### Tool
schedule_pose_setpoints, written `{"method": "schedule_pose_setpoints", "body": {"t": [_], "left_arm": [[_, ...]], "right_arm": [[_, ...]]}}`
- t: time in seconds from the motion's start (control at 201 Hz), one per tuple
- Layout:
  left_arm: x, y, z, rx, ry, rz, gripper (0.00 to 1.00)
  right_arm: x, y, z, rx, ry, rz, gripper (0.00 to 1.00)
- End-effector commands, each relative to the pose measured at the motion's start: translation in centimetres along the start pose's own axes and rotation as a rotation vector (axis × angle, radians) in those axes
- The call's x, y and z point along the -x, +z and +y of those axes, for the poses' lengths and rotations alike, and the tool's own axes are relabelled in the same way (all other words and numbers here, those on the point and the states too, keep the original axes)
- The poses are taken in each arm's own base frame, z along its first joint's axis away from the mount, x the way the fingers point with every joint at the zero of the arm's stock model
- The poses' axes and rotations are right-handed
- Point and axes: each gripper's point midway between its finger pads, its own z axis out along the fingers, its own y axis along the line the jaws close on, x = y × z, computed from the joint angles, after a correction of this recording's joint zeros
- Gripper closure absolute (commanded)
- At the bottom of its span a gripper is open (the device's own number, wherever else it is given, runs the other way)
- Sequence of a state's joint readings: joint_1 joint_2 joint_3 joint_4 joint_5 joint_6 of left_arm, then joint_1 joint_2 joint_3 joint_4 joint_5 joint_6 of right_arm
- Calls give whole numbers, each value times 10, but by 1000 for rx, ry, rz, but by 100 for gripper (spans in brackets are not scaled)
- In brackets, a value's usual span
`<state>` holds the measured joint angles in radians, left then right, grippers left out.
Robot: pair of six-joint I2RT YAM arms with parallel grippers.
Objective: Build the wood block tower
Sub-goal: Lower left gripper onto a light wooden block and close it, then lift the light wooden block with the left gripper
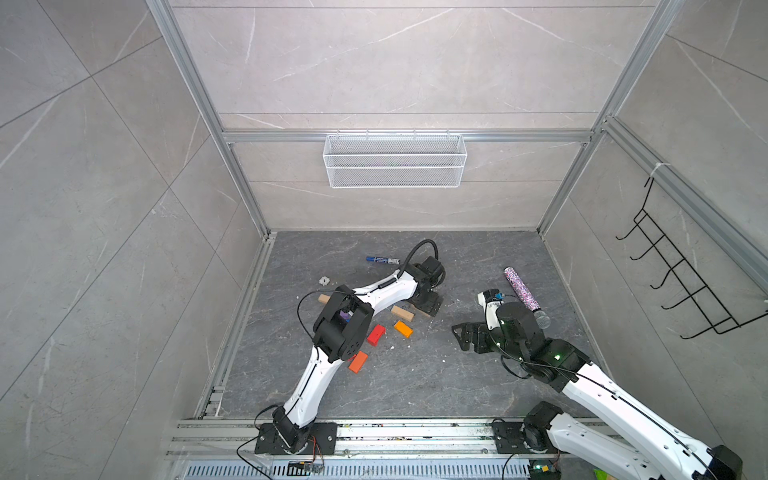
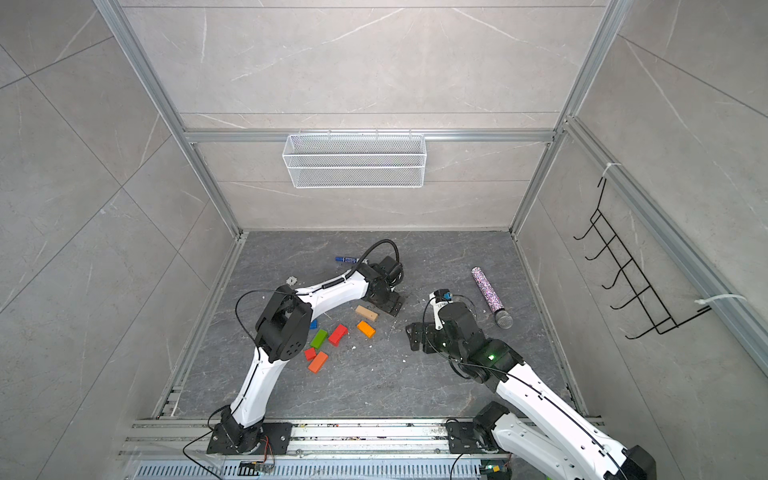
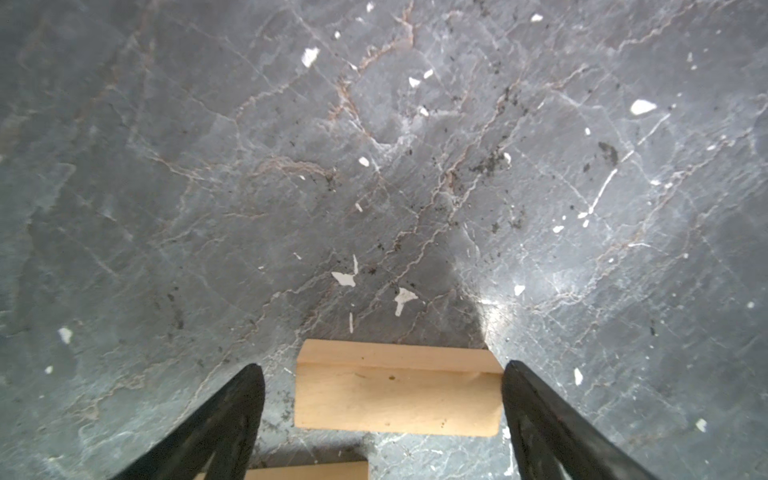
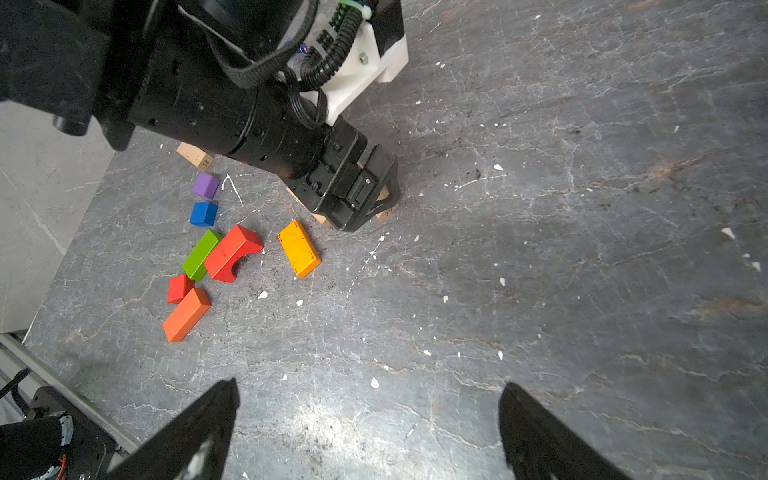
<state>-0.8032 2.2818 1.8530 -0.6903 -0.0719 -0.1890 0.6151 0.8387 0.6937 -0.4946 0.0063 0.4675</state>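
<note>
- The wood blocks [image 2: 337,334] lie loose on the dark marbled table [image 4: 582,291], left of its middle in both top views.
- A tan block [image 3: 397,390] lies flat between the fingers of the left pincer [image 3: 382,368], its long side running from finger to finger. A second tan block [image 3: 309,471] lies just beside it, cut off by the edge of the left wrist view.
- The left pincer is spread wide and grips nothing. One finger [image 3: 232,415] stands clear of the block's end; the other reaches the far end, and I cannot tell whether it touches.
- A third tan block [image 4: 194,155] lies apart, partly hidden by the left arm.
- Near it sit a purple cube [image 4: 205,185] and a blue cube [image 4: 203,214], close together but not touching.
- A green oblong [image 4: 201,254] lies side to side against a red arch block [image 4: 232,253]. A red cube [image 4: 179,288] sits at the green one's end, with an orange oblong [image 4: 187,314] just beside it.
- A yellow-orange oblong [image 4: 299,248] lies alone between this cluster and the left pincer.
- The right pincer [image 4: 369,386] is wide open and empty, over bare table, well apart from the blocks.
- A glittery microphone [image 1: 525,296] lies beyond the right arm. A blue marker pen [image 1: 382,260] lies toward the back wall, where a wire basket [image 1: 395,160] hangs.
</note>
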Motion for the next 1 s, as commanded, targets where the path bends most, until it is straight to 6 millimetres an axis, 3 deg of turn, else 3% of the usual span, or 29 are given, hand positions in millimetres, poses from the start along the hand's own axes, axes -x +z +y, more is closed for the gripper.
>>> {"method": "schedule_pose_setpoints", "body": {"t": [0.0, 0.339, 0.582, 0.652, 0.747, 0.996], "left_arm": [[7, -18, -5, -29, 21, -35, 10], [-4, -11, -5, -33, 28, -7, 10], [-1, -10, -3, -20, 19, -17, 13], [0, -10, -2, -11, 12, -20, 16], [-1, -10, 0, -3, 1, -18, 29], [4, -26, 6, 5, -110, -45, 38]], "right_arm": [[3, -4, 6, 17, -6, 6, 1], [0, -2, 4, 12, -2, 16, 1], [-2, -1, 3, 3, 3, 24, 1], [-2, -2, 2, 0, 5, 22, 1], [-1, -2, 1, -4, 7, 21, 1], [-3, -3, 2, -1, -1, 31, 1]]}}
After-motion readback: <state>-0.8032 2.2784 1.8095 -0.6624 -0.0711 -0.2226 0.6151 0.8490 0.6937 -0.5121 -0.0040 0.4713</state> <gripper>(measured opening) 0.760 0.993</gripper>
